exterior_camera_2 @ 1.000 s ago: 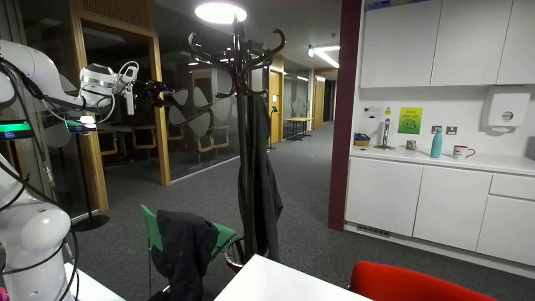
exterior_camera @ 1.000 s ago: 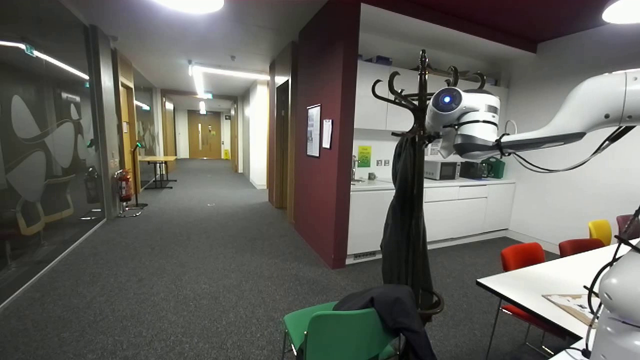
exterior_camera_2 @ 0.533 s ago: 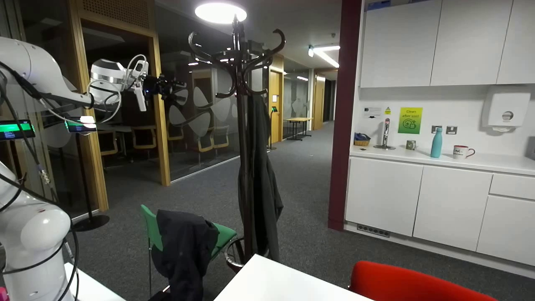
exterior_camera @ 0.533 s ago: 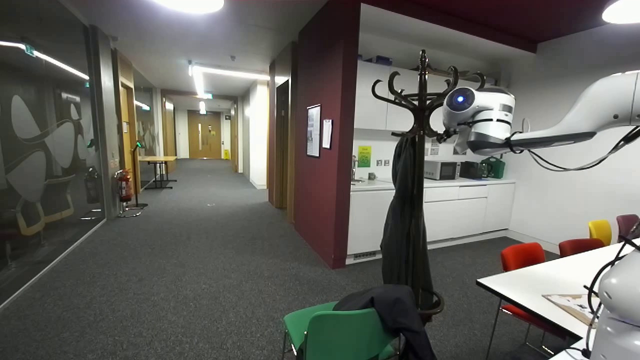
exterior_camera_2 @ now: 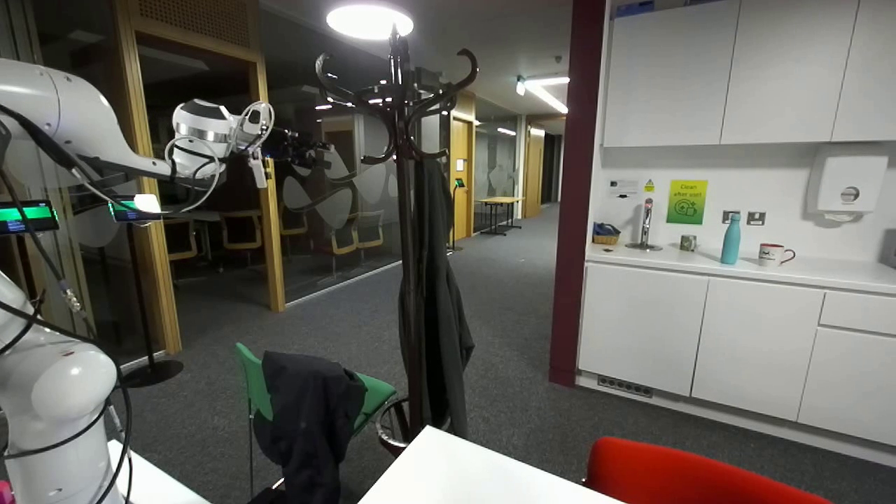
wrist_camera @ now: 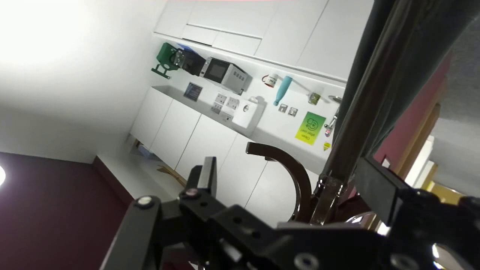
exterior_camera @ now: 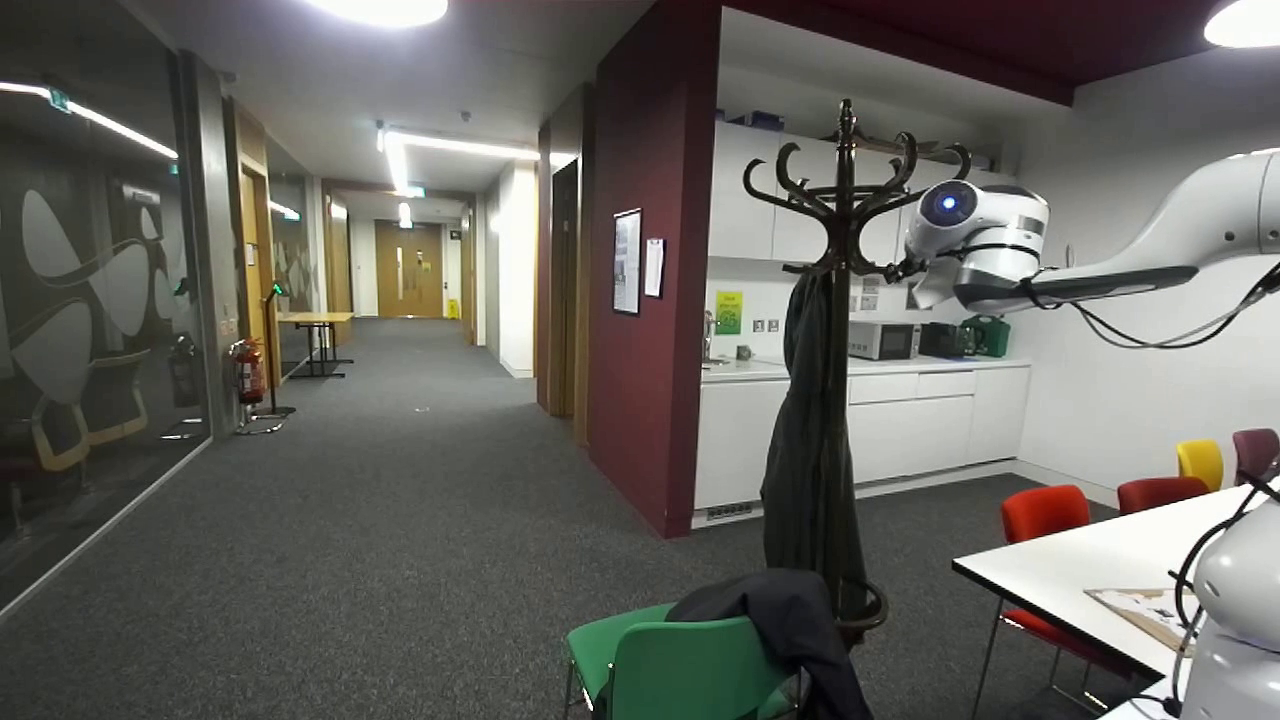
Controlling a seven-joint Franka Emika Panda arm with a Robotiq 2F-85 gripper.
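And there's my hand [wrist_camera: 291, 180], jaws spread wide, gripping nothing, right up near the hooked top of the dark coat stand [exterior_camera_2: 408, 231]! In the wrist view a curled hook [wrist_camera: 300, 176] shows between the fingers [wrist_camera: 208, 174], but in an exterior view I see a gap between the hand and the lower hook [exterior_camera_2: 378, 160]. The stand rises from the carpet [exterior_camera_2: 504, 294] just beyond the corner of the white worktop [exterior_camera_2: 483, 469], a long coat [exterior_camera_2: 444, 301] hanging on it, a green chair [exterior_camera: 690, 665] by its foot with a dark jacket [exterior_camera: 755, 600] slung over the back.

Now, what can I read? Loud and clear on the green-and-yellow poster [exterior_camera_2: 687, 201]: "Clean after use!" It hangs above the back edge of the kitchen worktop [exterior_camera_2: 847, 273], and my wrist view has it upside down. Near it, a white notice [exterior_camera_2: 623, 187] beats me, print too tiny, next to a yellow warning sign [exterior_camera_2: 649, 185]. Down on that worktop, the white mug [exterior_camera_2: 770, 255] beside the teal bottle [exterior_camera_2: 731, 241] wears a dark marking I can't make out. Over on the maroon wall [exterior_camera: 640, 420], the clipboard [exterior_camera: 654, 267] and the framed sheet [exterior_camera: 627, 260]: too small to read. And the green-lit screen [exterior_camera_2: 45, 210] in an exterior view glows away, its text a blur to me!
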